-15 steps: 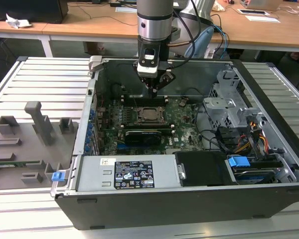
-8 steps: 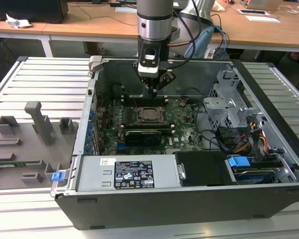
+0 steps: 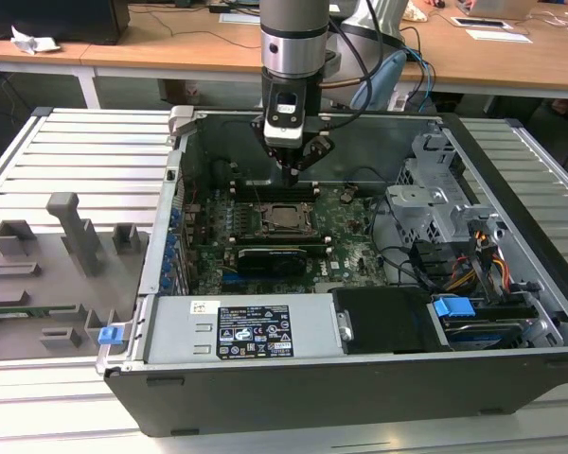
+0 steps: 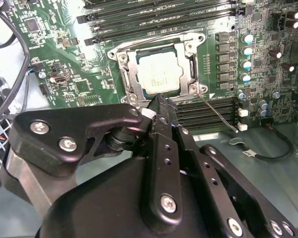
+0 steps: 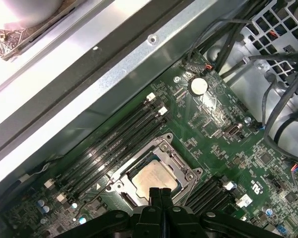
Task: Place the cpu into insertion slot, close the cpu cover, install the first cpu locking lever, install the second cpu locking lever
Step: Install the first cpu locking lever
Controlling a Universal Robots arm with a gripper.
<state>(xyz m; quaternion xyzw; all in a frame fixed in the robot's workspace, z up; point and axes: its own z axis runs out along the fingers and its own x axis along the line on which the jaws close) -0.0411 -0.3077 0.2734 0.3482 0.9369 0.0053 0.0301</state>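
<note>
Right now the jaws are sitting pressed together, gripping nothing, and the gripper (image 4: 158, 100) is hanging tip-down at the edge of the insertion slot (image 4: 121, 58), between that rim and a bank of memory slots (image 4: 203, 113). Whether the tip is touching metal cannot be told.

Just beyond the tip, the cpu (image 4: 159, 72) is lying flat and square in the socket. The cpu cover (image 4: 131, 74) is lying down around it, with the chip's pale face showing through the window.

A thin wire lever (image 4: 218, 114) is running out from the socket corner beside the tip. It is slanting across the memory slots, apparently free rather than hooked.

Judging by that, the placing and the cover are looking finished, and a locking lever is the step in hand. Work on it is calling for the closed tip to be bearing on the narrow wire alone, clear of the chip and the small parts of the motherboard (image 4: 64, 74).

Further out, the open computer case (image 3: 360, 383) is resting on the slatted desk (image 3: 76, 142)
</note>
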